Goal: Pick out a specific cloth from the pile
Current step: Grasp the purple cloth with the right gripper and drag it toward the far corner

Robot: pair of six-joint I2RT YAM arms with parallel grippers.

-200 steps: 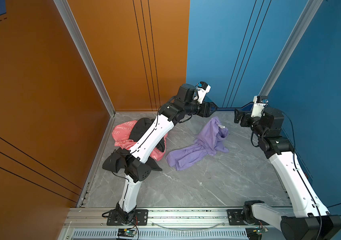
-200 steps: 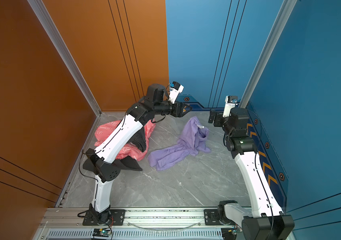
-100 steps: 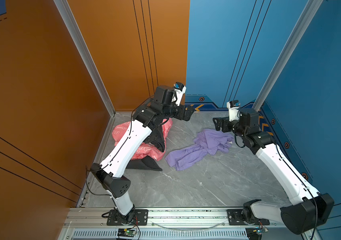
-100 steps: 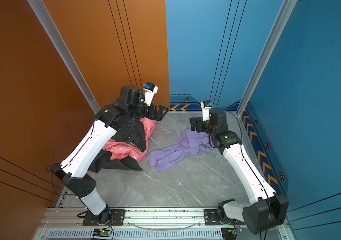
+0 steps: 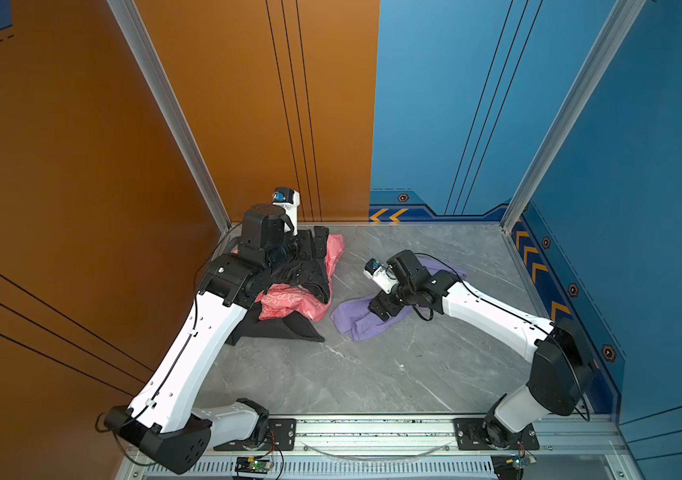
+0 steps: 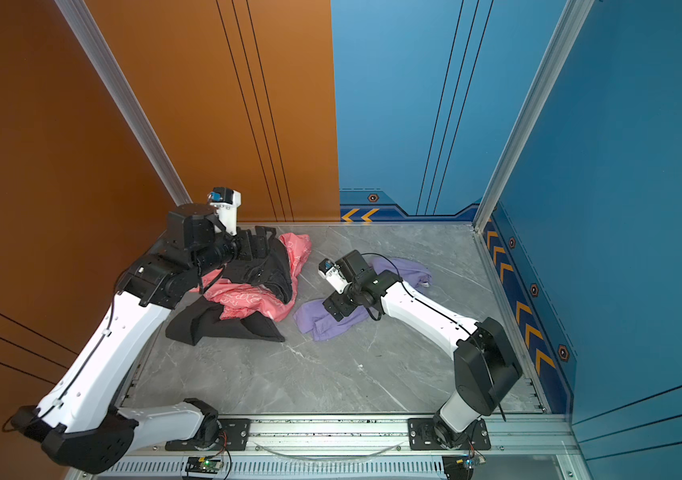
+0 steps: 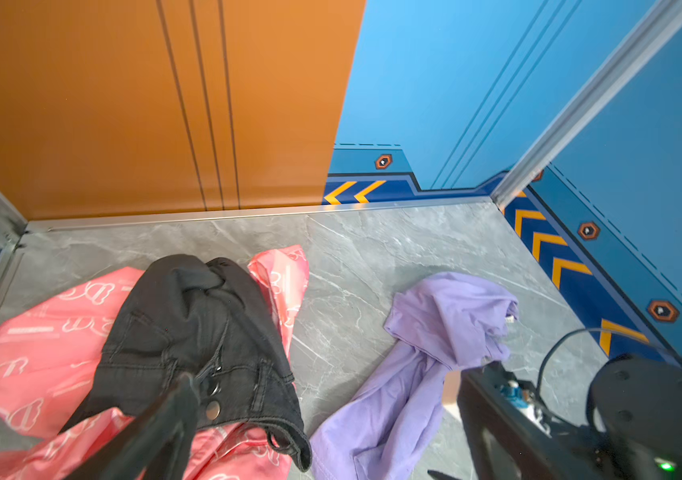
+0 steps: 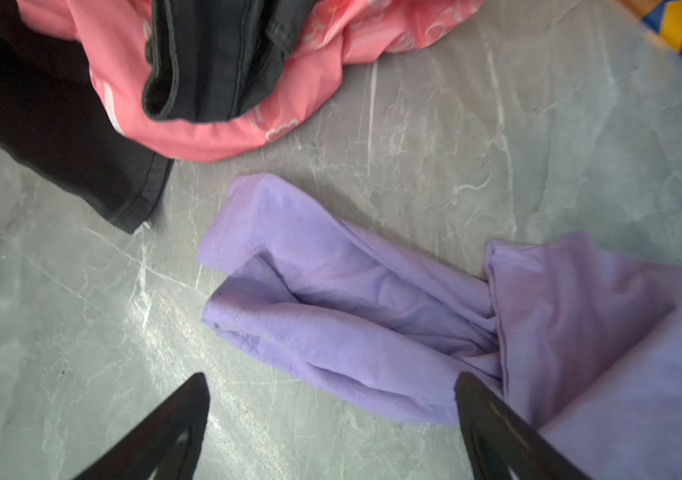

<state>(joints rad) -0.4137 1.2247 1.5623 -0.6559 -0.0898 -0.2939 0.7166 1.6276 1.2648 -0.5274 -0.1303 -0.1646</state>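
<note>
Hovering with jaws spread, the right gripper tops the cloth, which runs from near-left to far-right.

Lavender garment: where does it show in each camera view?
Top view: lavender garment in the centre, partly under the right arm.
Top view: same spot.
Left wrist: beside the pile.
Right wrist: just ahead of the right gripper.
Shared landmark: coral-pink printed cloth.
</note>
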